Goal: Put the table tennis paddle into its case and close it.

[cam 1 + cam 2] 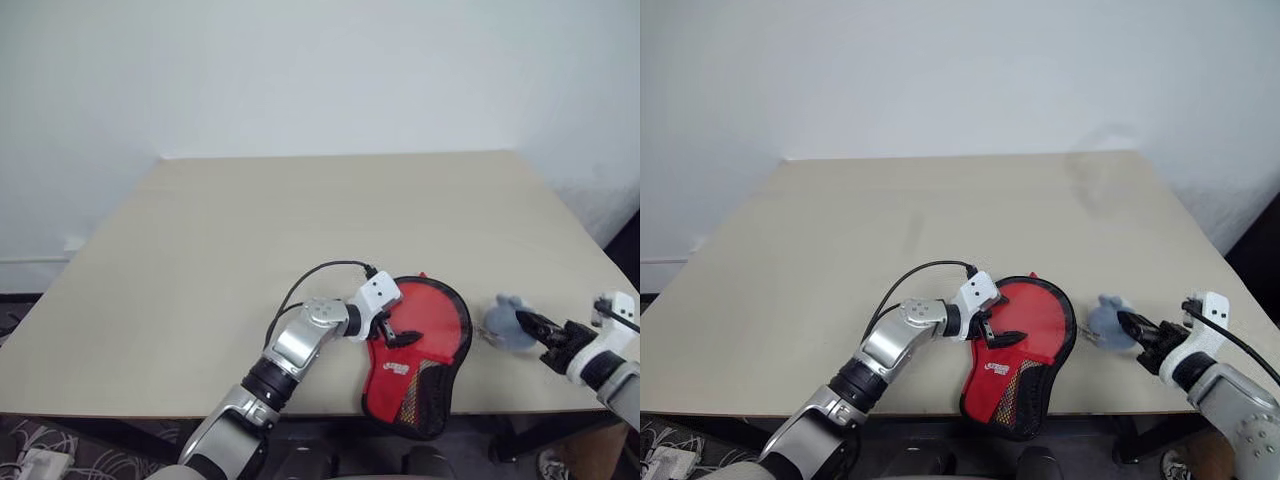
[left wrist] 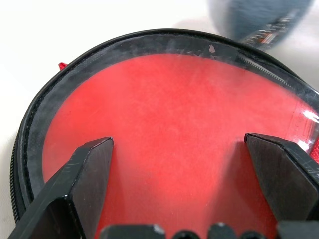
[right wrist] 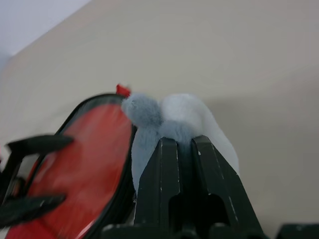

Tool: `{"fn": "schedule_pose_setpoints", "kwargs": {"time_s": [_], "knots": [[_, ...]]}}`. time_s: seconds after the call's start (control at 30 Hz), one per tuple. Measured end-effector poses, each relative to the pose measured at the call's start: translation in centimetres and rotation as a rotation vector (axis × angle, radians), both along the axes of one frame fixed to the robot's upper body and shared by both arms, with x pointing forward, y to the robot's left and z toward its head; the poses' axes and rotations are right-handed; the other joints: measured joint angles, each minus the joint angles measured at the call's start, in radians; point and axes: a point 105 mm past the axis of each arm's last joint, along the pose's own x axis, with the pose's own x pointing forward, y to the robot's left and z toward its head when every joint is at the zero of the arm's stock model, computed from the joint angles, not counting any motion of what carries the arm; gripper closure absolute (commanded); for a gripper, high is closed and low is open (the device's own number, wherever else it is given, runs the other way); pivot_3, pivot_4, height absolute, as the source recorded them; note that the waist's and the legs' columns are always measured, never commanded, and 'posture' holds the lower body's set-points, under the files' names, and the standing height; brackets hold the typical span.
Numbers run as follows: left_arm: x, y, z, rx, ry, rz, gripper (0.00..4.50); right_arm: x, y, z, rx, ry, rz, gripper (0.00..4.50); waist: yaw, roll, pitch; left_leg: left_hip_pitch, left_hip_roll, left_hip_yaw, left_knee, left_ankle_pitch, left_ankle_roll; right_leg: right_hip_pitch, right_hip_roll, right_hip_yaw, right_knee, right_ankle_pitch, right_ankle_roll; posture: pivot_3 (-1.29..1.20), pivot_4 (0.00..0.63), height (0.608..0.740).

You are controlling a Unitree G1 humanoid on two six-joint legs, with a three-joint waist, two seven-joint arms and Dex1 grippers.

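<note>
The case [image 1: 420,355] lies flat at the table's [image 1: 200,260] near edge with the left gripper [image 1: 392,330] spread wide just over its red front, while the right gripper [image 1: 530,325], just beside it, is clamped on a grey plush toy.

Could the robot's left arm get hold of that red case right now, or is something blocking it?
Probably yes. The left gripper already sits over the case, fingers spread wide above its red front, with nothing between them. The right gripper, shut on a grey plush toy, is off to the side.
</note>
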Motion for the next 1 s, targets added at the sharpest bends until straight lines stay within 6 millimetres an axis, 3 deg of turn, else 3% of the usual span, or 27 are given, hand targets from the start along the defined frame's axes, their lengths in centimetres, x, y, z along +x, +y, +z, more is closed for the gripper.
{"fn": "schedule_pose_setpoints", "kwargs": {"time_s": [0.47, 0.77, 1.0], "knots": [[-0.5, -0.9, 0.1, -0.001, -0.006, -0.044, 0.00, -7.6, 2.3, 0.3, 0.004, 0.139, 0.261, 4.43, 0.023, -0.002, -0.004, -0.012, 0.011, 0.006, 0.003, -0.004, 0.002, -0.001, -0.001, -0.011, -0.014, -0.001, 0.002, 0.00, 0.000, 0.740], [-0.8, -1.2, 0.0, -0.006, 0.001, -0.062, 0.00, -10.8, 5.8, -0.1, 0.025, 0.204, 0.441, 4.43, 0.040, -0.006, -0.007, -0.012, 0.014, 0.007, 0.003, -0.007, 0.001, -0.001, -0.001, -0.016, -0.014, -0.001, 0.002, 0.00, 0.000, 0.740], [-0.9, -1.2, -0.1, -0.003, 0.002, -0.058, 0.00, -13.4, 7.0, -0.1, 0.060, 0.260, 0.496, 4.43, 0.040, -0.010, -0.009, -0.012, 0.015, 0.007, 0.003, -0.008, 0.001, 0.000, -0.001, -0.017, -0.015, -0.001, 0.002, 0.00, 0.000, 0.740]]}}
